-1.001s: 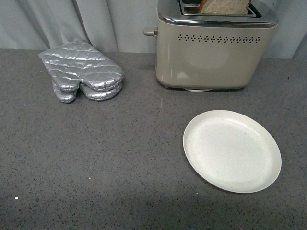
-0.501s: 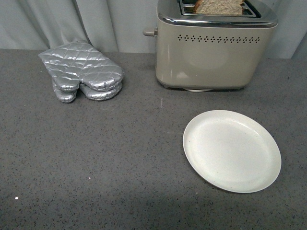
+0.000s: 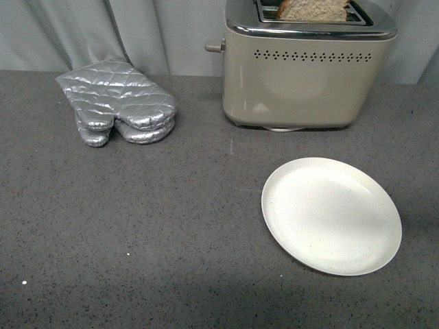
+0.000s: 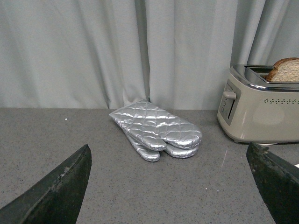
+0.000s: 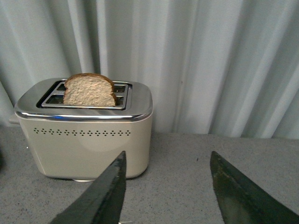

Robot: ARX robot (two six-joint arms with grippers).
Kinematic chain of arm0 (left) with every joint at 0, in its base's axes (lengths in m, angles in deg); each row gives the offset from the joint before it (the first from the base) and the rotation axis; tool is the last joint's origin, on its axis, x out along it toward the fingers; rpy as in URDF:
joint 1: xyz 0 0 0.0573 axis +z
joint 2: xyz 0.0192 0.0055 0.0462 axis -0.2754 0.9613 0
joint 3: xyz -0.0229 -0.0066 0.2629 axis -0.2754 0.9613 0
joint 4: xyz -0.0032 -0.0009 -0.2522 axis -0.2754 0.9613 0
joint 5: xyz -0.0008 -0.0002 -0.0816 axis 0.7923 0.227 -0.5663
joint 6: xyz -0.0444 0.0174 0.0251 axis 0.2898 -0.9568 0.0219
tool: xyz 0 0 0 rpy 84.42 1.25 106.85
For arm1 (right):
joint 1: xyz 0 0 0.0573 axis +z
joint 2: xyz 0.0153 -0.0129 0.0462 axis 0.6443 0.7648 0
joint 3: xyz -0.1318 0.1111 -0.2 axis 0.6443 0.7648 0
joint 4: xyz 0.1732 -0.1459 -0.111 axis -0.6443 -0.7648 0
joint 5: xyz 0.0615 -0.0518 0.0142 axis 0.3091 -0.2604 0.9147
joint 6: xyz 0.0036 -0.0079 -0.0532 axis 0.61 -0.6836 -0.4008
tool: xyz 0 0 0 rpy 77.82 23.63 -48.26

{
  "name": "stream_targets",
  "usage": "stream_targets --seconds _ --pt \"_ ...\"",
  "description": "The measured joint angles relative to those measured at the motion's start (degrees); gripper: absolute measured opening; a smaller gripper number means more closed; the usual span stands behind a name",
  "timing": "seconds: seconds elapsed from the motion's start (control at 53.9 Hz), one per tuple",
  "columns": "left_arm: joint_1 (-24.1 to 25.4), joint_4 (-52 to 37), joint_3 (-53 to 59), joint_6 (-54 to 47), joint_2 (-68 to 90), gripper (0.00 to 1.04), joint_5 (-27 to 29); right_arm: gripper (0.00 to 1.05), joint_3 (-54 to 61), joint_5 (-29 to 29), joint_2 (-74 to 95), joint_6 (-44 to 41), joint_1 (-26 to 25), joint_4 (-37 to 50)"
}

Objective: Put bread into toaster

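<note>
Bread point(image 3: 313, 9) stands in a slot of the toaster point(image 3: 309, 75), its top protruding. Left to right: oven mitts point(image 3: 118, 101), toaster, empty plate point(image 3: 331, 215). Left gripper point(image 4: 170, 186) and right gripper point(image 5: 169, 196) hang spread, empty. Insertion appears complete; pressing the lever point(image 3: 214, 46) would plausibly follow.

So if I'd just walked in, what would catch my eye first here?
Probably the slice of bread poking out of a slot in the cream toaster at the back of the grey counter. Next, the shiny silver oven mitts to its left, and the bare white plate in front of the toaster.
</note>
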Motion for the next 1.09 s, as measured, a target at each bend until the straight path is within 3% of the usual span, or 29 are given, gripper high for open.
stream_targets --seconds 0.093,0.241,0.371,0.519,0.612,1.094 --pt "0.0 0.0 0.0 0.0 0.0 0.98 0.0 0.27 3.2 2.2 -5.1 1.4 -2.1 -2.0" --pt "0.0 0.0 0.0 0.0 0.0 0.98 0.0 0.01 6.0 4.3 -11.0 1.8 -4.0 -5.2" --pt "0.0 0.0 0.0 0.0 0.0 0.98 0.0 0.00 8.9 5.3 -12.2 2.0 -5.3 -3.1" --pt "0.0 0.0 0.0 0.0 0.0 0.98 0.0 0.00 10.6 10.4 -18.2 2.1 -9.0 -8.1" --pt "0.0 0.0 0.0 0.0 0.0 0.98 0.0 0.00 11.1 10.8 -22.6 2.1 -10.9 -11.6" --pt "0.0 0.0 0.0 0.0 0.0 0.98 0.0 0.00 12.0 11.1 -41.4 2.1 -11.1 -28.6"
